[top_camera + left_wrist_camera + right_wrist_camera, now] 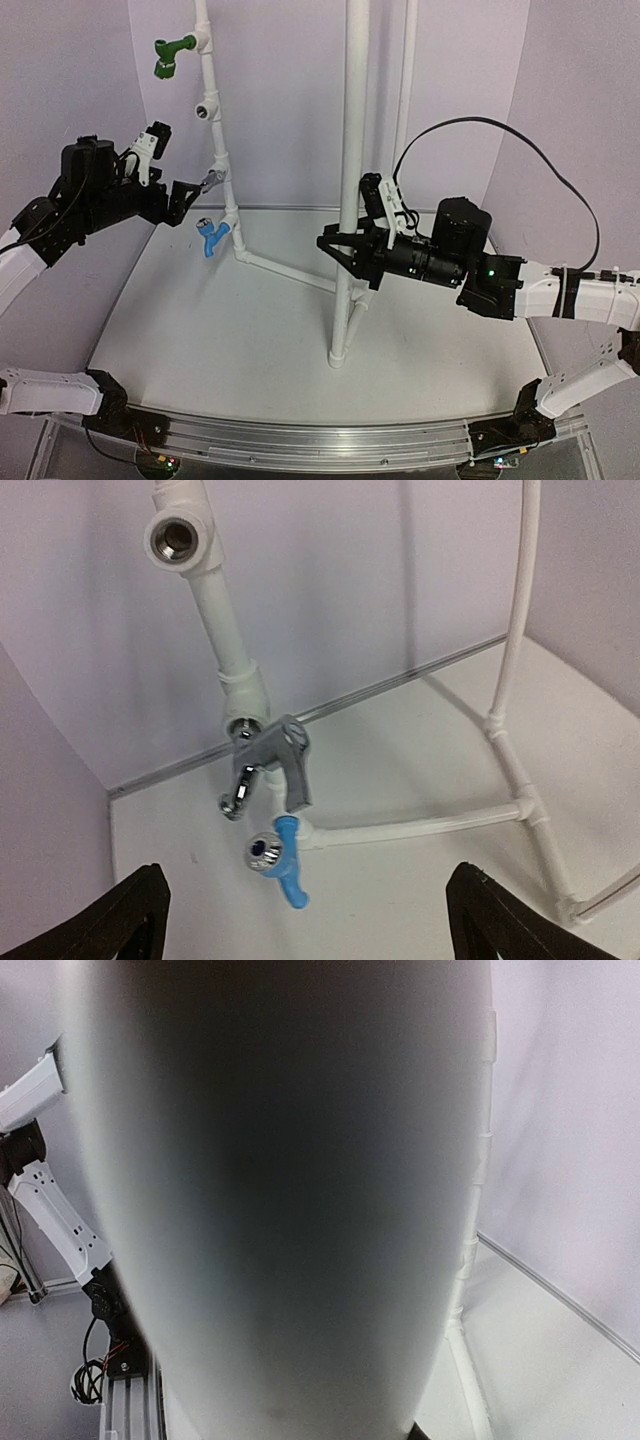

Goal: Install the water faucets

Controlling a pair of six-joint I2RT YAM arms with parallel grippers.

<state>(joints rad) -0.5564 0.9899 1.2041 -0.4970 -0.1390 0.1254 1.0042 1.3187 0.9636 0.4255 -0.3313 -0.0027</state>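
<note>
The silver chrome faucet point(211, 180) hangs from a tee on the slanted white pipe; in the left wrist view point(268, 760) it sits in that tee, spout down. The blue faucet point(213, 238) sits in the tee below it, also seen in the left wrist view point(275, 855). A green faucet point(168, 56) is at the top. My left gripper point(188, 198) is open and empty, just left of the silver faucet, not touching it; its fingertips point(135, 910) show at the bottom corners. My right gripper point(350, 258) clasps the upright white pipe point(347, 200), which fills the right wrist view point(280, 1200).
An empty threaded tee point(206, 108) lies between the green and silver faucets, also in the left wrist view point(180, 540). A thin white pipe point(285, 268) runs along the table to the upright's foot point(338, 355). Purple walls close in behind and on both sides.
</note>
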